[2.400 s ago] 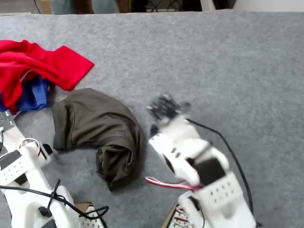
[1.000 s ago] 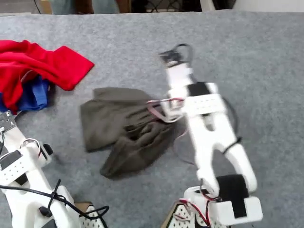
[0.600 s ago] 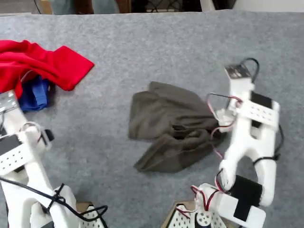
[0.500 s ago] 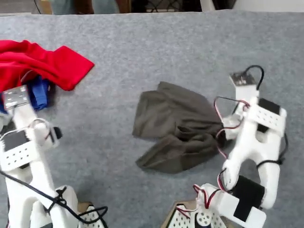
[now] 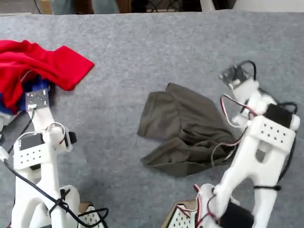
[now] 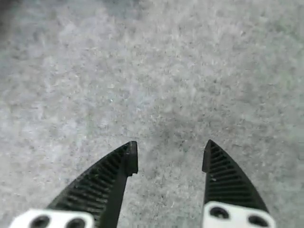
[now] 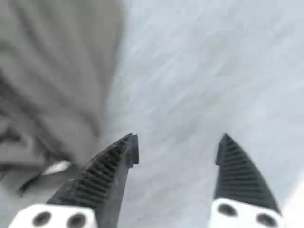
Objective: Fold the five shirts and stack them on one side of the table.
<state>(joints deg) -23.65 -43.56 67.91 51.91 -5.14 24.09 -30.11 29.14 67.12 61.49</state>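
Note:
A crumpled olive shirt [image 5: 183,128] lies on the grey table mat, right of the middle. My right arm [image 5: 266,135] stands just to its right. My right gripper [image 7: 179,145] is open over bare mat, with the olive shirt [image 7: 57,76] beside one finger and nothing between the jaws. A red shirt [image 5: 40,66] lies bunched at the far left, on top of a blue shirt [image 5: 26,92]. My left arm [image 5: 35,145] stands at the front left, close to that pile. My left gripper [image 6: 170,154] is open over bare grey mat.
The grey mat [image 5: 156,52] stretches free behind the olive shirt and between it and the red pile. Both arm bases and their loose cables [image 5: 61,204] take up the front edge.
The right arm dragged the olive shirt from left of the middle over to the right, then let go of it. The left arm swung up towards the red and blue pile.

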